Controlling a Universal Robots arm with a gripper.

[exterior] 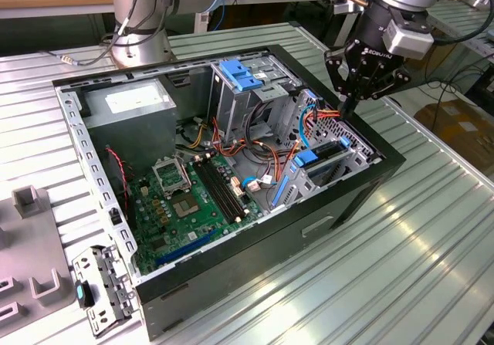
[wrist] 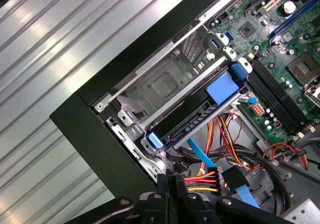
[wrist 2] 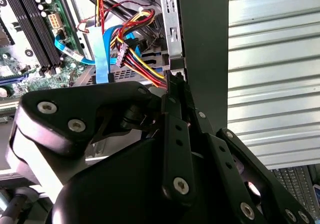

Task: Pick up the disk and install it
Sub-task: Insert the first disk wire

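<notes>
The disk (wrist: 192, 124) lies edge-on inside the drive bay at the corner of the open computer case (exterior: 363, 187), with blue carrier rails along its sides and a blue tab (wrist: 222, 89) at one end. In the exterior view the disk's blue tab (exterior: 306, 159) shows in the bay at the case's right end. My gripper (exterior: 346, 113) hangs just above that corner of the case, fingers closed on a bundle of cables. In the second wrist view the fingertips (wrist 2: 175, 86) hold the bundle of red, yellow and black cables (wrist 2: 142, 63); the fingers (wrist: 172, 186) point down toward the bay.
A grey box with a white sticker (exterior: 127, 102) sits at the case's far left. A blue latch bracket (exterior: 242, 75) tops the metal cage. The green motherboard (exterior: 189, 198) and loose cables (exterior: 262, 156) lie inside. Grey fixtures (exterior: 31, 237) and a metal bracket (exterior: 96, 291) lie on the ribbed table.
</notes>
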